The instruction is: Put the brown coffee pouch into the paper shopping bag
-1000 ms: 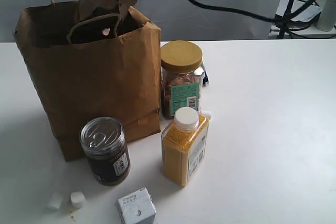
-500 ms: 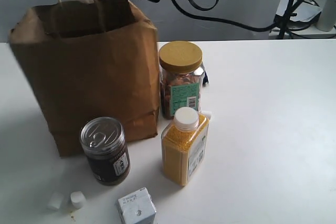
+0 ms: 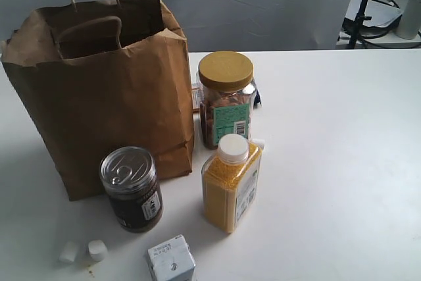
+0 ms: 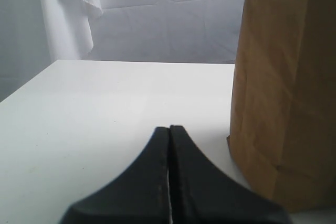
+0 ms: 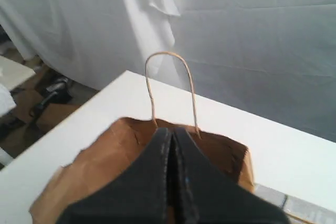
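The paper shopping bag (image 3: pixel 112 103) stands upright at the left of the table, mouth open, with one handle folded inside and one sticking up. The brown coffee pouch shows in no view; the inside of the bag is mostly hidden. Neither arm appears in the exterior view. My right gripper (image 5: pixel 172 129) hangs above the bag's open mouth (image 5: pixel 105 156), shut with nothing between its fingers. My left gripper (image 4: pixel 169 128) is low over the table beside the bag's side wall (image 4: pixel 283 87), also shut and holding nothing.
A glass jar with a yellow lid (image 3: pixel 226 100) stands right of the bag. In front are a yellow-grain bottle with a white cap (image 3: pixel 230 185), a dark can (image 3: pixel 131 189), a small white carton (image 3: pixel 171 262) and two small white pieces (image 3: pixel 97 249).
The arm that was down at the bag's mouth a second ago rose and has left the exterior view. The bag's mouth has spread and its left edge has shifted slightly left.
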